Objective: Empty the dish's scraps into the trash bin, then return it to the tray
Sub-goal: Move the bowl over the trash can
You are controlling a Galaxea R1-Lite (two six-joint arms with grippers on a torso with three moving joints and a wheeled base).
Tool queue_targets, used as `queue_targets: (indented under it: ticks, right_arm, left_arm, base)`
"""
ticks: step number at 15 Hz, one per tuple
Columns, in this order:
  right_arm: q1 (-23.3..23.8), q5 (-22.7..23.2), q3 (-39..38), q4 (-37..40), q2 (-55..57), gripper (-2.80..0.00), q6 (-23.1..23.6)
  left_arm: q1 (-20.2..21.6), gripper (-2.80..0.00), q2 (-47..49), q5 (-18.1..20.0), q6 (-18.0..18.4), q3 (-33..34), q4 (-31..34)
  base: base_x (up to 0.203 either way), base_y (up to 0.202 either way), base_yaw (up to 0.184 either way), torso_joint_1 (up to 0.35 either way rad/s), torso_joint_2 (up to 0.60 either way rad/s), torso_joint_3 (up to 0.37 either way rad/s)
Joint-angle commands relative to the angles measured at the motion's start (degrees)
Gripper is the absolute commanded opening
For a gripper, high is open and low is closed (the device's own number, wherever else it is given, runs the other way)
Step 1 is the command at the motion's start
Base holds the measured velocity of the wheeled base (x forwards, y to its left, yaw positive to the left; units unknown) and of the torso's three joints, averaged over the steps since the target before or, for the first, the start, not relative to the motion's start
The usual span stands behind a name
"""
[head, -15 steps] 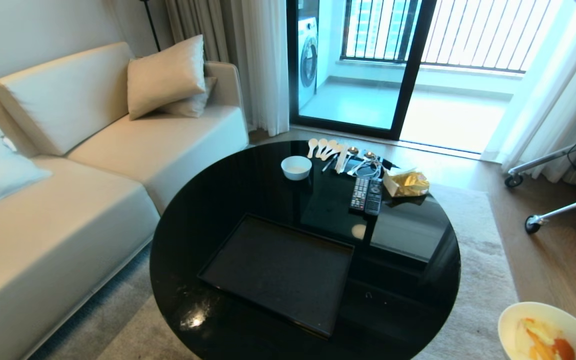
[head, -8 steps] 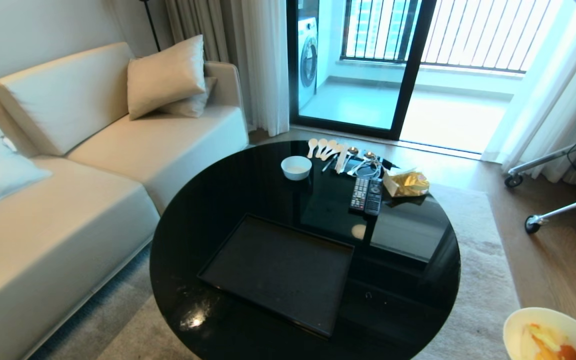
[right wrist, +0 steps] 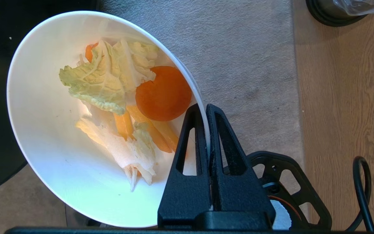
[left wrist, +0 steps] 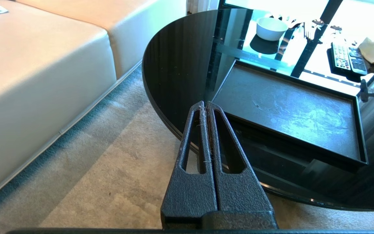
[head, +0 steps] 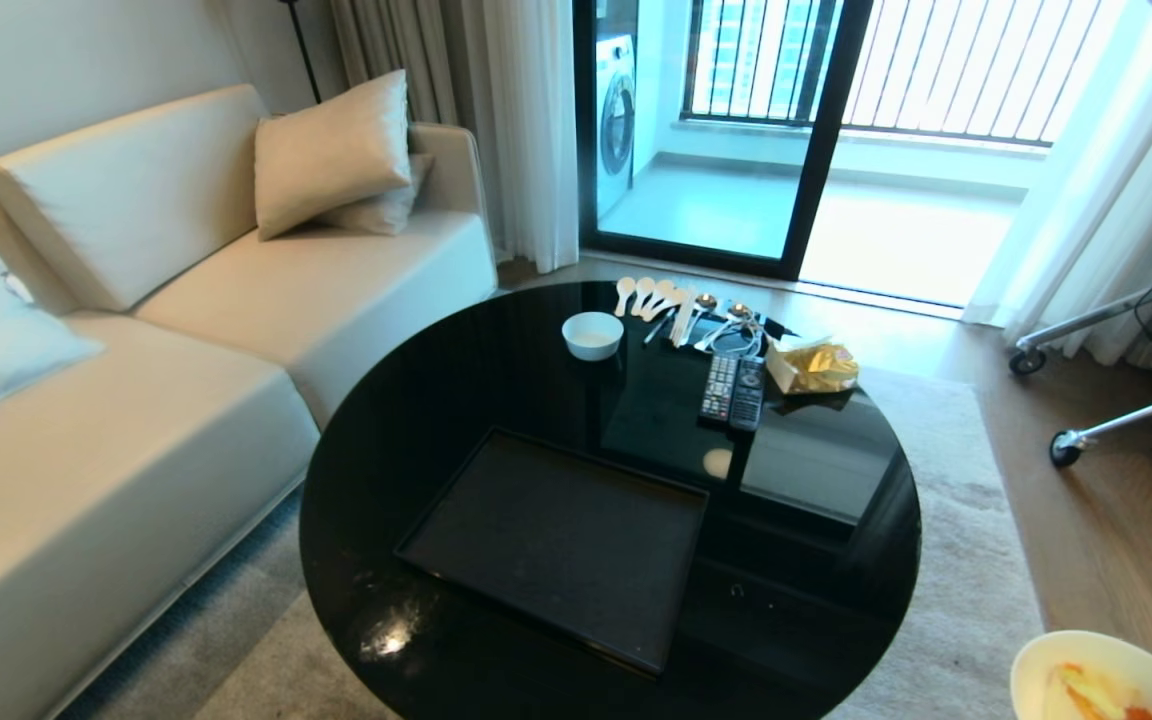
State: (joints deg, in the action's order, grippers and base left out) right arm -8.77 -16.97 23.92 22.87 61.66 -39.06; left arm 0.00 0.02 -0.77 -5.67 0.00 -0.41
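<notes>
Right gripper (right wrist: 207, 110) is clamped on the bowl's (right wrist: 44, 136) rim, one finger inside, one outside. Scraps (right wrist: 125, 97) sit just beside the jaws. Left gripper (left wrist: 205, 105) hangs pinched together, empty.

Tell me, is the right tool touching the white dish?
Touching. The right wrist view shows the right tool clamped on the dish rim, one finger inside, one outside.

I am looking at a living room: a cream sofa (head: 136, 330) is sitting along the left wall, carrying a beige cushion (head: 331, 150). A round glossy black table (head: 836, 480) is standing on a beige rug (head: 966, 590) over wood flooring (head: 1116, 500). Daylight is streaming through the sliding glass door (head: 716, 130), and white curtains (head: 526, 120) are hanging beside it.
</notes>
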Motion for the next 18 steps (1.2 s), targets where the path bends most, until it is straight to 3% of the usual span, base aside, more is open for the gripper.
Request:
queue_targets:
  ticks: [1,7,18]
  right_arm:
    - [-0.02,0.13,-0.19,0.23,-0.77,-2.8,-0.23]
    - [-0.02,0.1,-0.63,0.25,-0.93,-2.8,-0.05]
    - [-0.02,0.1,-1.34,0.16,-1.08,-2.8,-0.14]
  left_arm:
    - [0.0,-2.8,-0.02,-0.02,-0.04,0.0,-0.02]
    - [0.0,-2.8,-0.02,-0.02,-0.04,0.0,-0.02]
    - [0.0,-2.8,-0.02,-0.02,-0.04,0.0,-0.02]
  base:
    - [0.0,0.0,0.0,0.0,0.0,0.0]
    - [0.0,0.0,0.0,0.0,0.0,0.0]
    - [-0.169,0.0,0.0,0.0,0.0,0.002]
